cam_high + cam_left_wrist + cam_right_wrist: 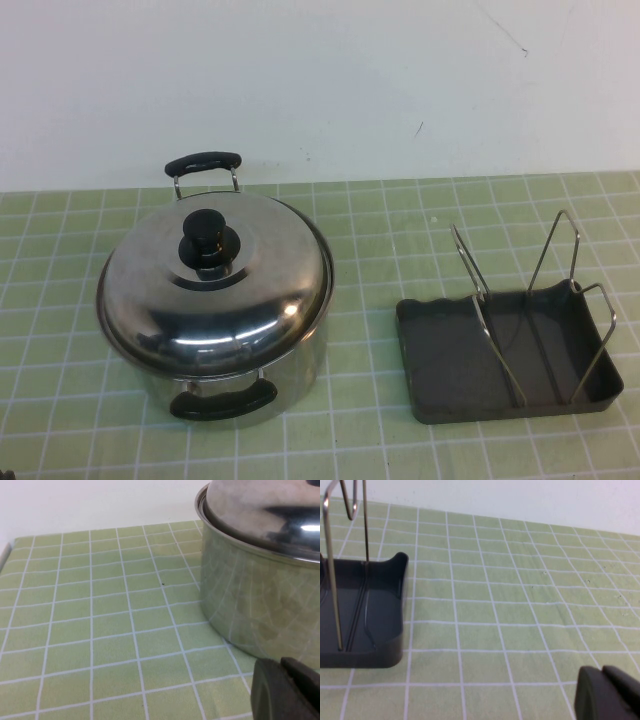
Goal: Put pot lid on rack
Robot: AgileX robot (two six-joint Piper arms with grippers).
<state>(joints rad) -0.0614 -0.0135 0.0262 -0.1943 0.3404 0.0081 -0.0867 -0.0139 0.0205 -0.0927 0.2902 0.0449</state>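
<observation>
Pot lid (215,285), domed and shiny with a black round knob (209,239) at its centre, sits closed on the deep steel pot (230,385) on the left part of the counter (360,270). The pot shows two black handles, one at its far side (203,162) and one at its near side (222,401). In the left wrist view the lid's rim and the pot's mirror wall, with the green grid reflected in it, fill the upper corner.

Well apart from the pot, to its right, stands the rack (440,385), a dark grey shallow tray with upright silver wire loops (487,320) rising from it; nothing rests in it. The counter is covered with a light green cloth ruled in white squares, and a plain white wall (320,80) stands behind.

The left gripper (287,690) appears only as a dark shape at the edge of its wrist view, low over the cloth just beside the pot's wall; its jaws are shut on nothing. The right gripper (607,695) likewise shows only as a dark shape, over bare cloth off to the side of the rack's corner; its jaws are shut on nothing too. Neither touches lid or rack.
</observation>
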